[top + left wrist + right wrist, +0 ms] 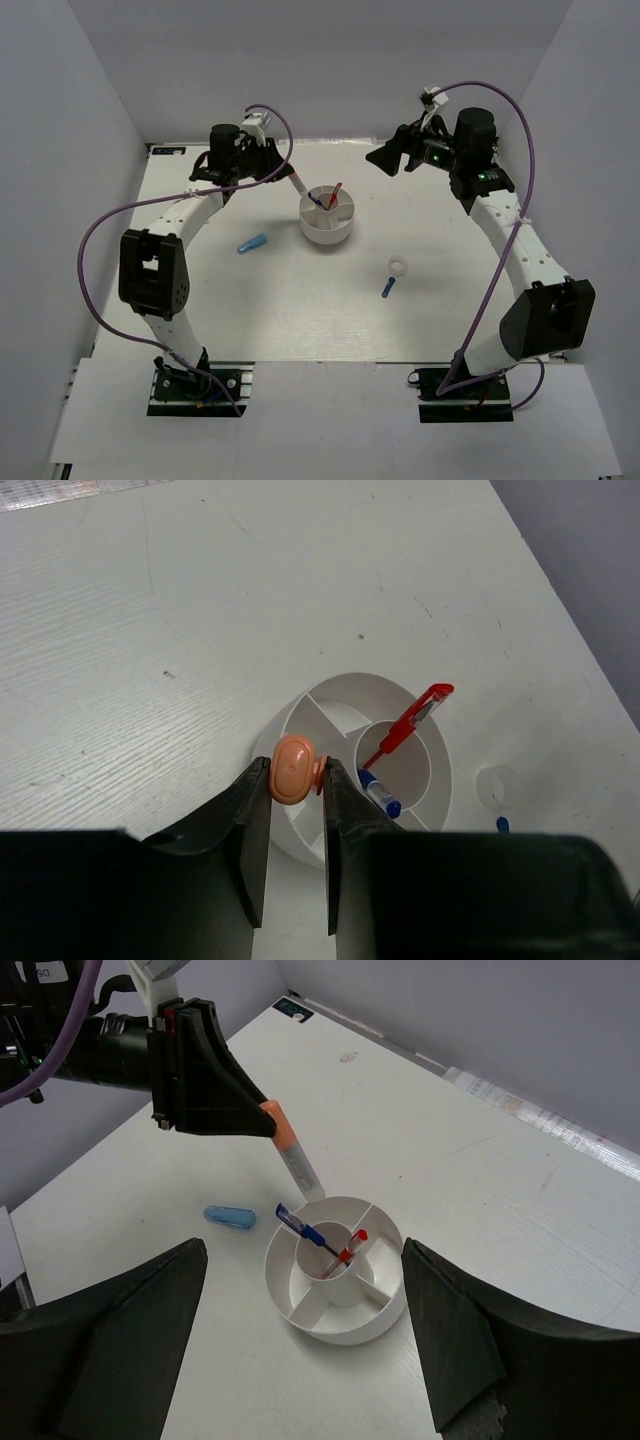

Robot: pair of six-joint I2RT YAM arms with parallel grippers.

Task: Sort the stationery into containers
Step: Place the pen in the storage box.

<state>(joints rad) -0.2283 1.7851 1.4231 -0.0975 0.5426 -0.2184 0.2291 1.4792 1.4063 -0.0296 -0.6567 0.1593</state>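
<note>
clamping the tilted orange-white capsule piece [290, 1155] in the jaws of the left gripper [296, 778], lower end at the upper-left rim of the round white tub [327, 236], mid-frame. spreading jaws wide apart on the right gripper [398, 157], upper right. leaning in the tub's middle compartment: red pen [405, 725], blue pen [305, 1230]. lying on the table: light-blue capsule [253, 243] left of the tub, white ring [399, 266] and dark-blue piece [387, 289] lower right.

The fingers [252, 830] pinch the orange end of the orange-white piece [293, 768] above the rim of the white tub [345, 680]; a red pen [408, 723] and a blue pen [380, 795] lean in its round middle compartment; a white ring [497, 785] lies on the desk [150, 630] beside the tub, toward the desk's edge.
</note>
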